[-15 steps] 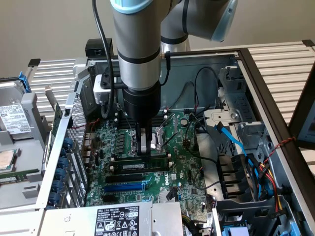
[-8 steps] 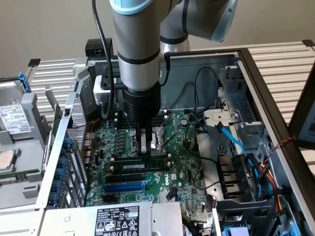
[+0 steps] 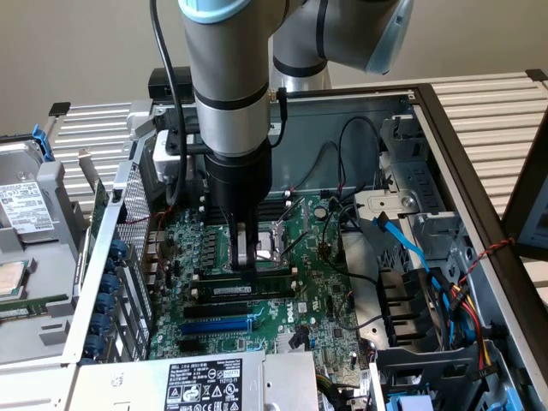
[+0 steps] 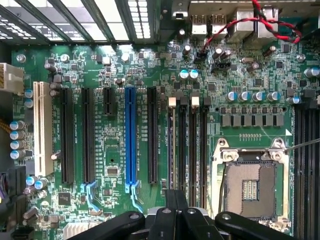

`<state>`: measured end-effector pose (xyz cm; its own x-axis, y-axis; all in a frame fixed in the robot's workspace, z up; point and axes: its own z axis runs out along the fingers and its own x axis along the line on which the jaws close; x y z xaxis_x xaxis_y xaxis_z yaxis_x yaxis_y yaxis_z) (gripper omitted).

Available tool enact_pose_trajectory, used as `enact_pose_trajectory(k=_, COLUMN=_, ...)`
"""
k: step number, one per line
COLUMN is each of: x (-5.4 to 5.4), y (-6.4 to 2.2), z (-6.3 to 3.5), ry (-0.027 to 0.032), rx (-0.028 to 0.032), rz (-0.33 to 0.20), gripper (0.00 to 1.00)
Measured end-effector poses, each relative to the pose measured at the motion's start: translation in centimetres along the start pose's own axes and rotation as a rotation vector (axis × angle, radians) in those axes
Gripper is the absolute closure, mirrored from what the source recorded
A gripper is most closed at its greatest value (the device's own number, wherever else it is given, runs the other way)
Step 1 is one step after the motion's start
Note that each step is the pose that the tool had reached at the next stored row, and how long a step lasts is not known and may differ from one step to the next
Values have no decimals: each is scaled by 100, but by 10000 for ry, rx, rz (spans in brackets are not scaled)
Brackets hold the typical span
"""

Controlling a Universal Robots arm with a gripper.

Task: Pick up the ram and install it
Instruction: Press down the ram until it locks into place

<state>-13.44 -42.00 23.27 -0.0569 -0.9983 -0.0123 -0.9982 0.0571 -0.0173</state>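
My gripper (image 3: 247,261) hangs straight down over the memory slots (image 3: 244,276) of the large green motherboard (image 3: 321,282) inside the open computer case. Its fingers (image 3: 241,244) are pressed together with nothing visible between them. The ram (image 3: 231,291), a thin stick with a white label, stands on edge in a long black slot just in front of and below the fingertips. In the wrist view my gripper (image 4: 175,200) sits at the end of the row of memory slots (image 4: 194,150), beside the open CPU socket (image 4: 248,187). I cannot tell whether the fingertips touch the ram.
A blue expansion slot (image 3: 218,325) and black slots lie nearer the power supply (image 3: 205,381). Loose black, blue and red cables (image 3: 402,240) and drive bays fill the exterior view's right side. The case's rear wall (image 3: 342,137) stands behind the arm. A hard drive (image 3: 26,205) rests outside, at the exterior view's left.
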Motion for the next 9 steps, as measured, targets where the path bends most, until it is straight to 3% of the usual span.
enact_pose_trajectory(k=9, x=5, y=89, z=1, ry=-16, rx=25, rz=0, gripper=89)
